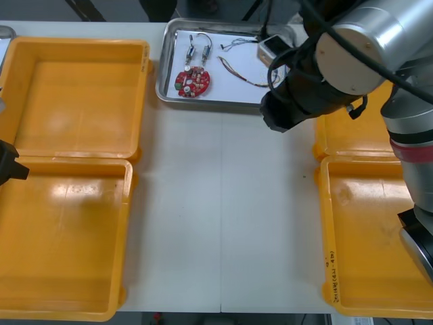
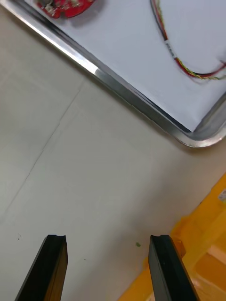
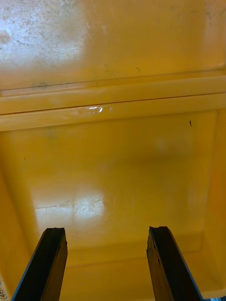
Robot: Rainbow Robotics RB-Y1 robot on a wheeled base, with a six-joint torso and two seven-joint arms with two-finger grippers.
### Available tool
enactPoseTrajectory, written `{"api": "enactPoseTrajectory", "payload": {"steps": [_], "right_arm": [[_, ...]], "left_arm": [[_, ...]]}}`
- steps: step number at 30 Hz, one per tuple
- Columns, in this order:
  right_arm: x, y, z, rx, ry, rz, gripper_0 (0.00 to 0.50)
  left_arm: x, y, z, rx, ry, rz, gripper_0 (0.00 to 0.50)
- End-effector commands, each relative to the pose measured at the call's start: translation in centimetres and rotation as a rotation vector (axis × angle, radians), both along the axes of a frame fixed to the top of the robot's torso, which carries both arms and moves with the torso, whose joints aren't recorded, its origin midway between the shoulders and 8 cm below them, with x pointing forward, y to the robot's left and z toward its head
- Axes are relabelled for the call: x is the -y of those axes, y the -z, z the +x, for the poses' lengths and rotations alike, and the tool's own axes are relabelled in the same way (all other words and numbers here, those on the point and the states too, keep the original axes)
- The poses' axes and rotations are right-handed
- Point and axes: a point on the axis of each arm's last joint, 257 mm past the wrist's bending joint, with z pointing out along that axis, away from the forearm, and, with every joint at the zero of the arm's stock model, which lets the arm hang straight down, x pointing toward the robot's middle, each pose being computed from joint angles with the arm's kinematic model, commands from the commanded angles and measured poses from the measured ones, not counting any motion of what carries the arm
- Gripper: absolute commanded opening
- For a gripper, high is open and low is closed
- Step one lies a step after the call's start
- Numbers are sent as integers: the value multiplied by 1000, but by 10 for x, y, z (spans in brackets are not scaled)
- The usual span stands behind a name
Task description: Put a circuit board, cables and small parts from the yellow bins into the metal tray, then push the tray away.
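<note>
Right gripper [image 2: 108,240] hangs wide open and empty over the bare table [image 1: 223,203] just short of the metal tray [image 1: 162,81], which sits top centre in the front view holding the red circuit board [image 1: 193,81] and a red and yellow cable [image 1: 240,73], while the left gripper [image 3: 106,233], equally spread and empty, hovers over the yellow bins [image 1: 74,250] at the left edge.

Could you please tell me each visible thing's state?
Shiny metal tray, white inside: loaded.
Round red circuit board: flat in tray.
Red and yellow cable: loose in tray.
Small metal parts: in tray.
Right claw: open, over table beside tray.
Left claw: open, over yellow plastic bin.
</note>
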Motion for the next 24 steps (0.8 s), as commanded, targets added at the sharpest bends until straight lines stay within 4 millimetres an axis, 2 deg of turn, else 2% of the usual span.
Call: {"api": "enactPoseTrajectory", "payload": {"steps": [1, 5, 8, 10, 14, 16, 17, 24], "right_arm": [[40, -18, -1, 11, 141, 135, 500], [72, -21, -4, 15, 206, 170, 500], [109, -16, -13, 26, 269, 170, 500], [125, -14, -18, 30, 298, 167, 500], [169, -5, -33, 30, 377, 155, 500], [173, -4, -35, 25, 385, 159, 500], [191, -1, -43, 10, 419, 183, 500], [244, 12, -66, -18, 530, 196, 500]], "left_arm": [[-15, -15, -4, 23, 23, 63, 500], [-15, -15, -4, 23, 23, 63, 500], [-15, -15, -4, 23, 23, 63, 500], [-15, -15, -4, 23, 23, 63, 500], [-15, -15, -4, 23, 23, 63, 500], [-15, -15, -4, 23, 23, 63, 500], [-15, -15, -4, 23, 23, 63, 500], [-15, -15, -4, 23, 23, 63, 500]]}}
